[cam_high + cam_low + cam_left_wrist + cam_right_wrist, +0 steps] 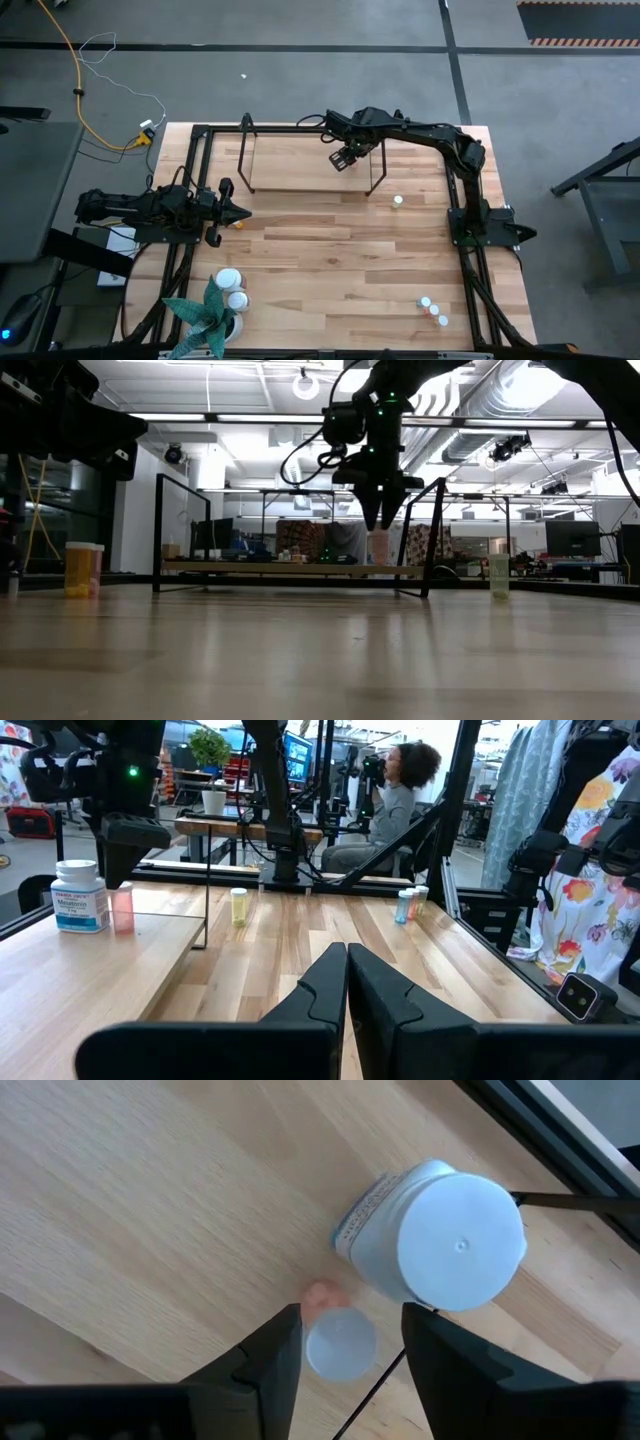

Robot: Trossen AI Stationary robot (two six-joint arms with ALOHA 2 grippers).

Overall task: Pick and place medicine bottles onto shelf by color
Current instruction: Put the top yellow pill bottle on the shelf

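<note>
The small pink vial with a white cap stands on the light-wood shelf, upper centre of the high view, touching-close to a big white bottle. The right pincer hangs open around it, gripping nothing; lifting crookedly could topple either. The left pincer, closed and empty, waits at the desk's left

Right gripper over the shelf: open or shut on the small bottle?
Open. In the right wrist view the right gripper has its fingers spread, with the small pink bottle standing upright between them, gaps showing on both sides.

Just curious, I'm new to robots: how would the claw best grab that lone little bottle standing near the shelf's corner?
From straight above, closing on the round sides just below the white cap. The little bottle stands upright and alone beside the shelf, so its sides look free.
</note>
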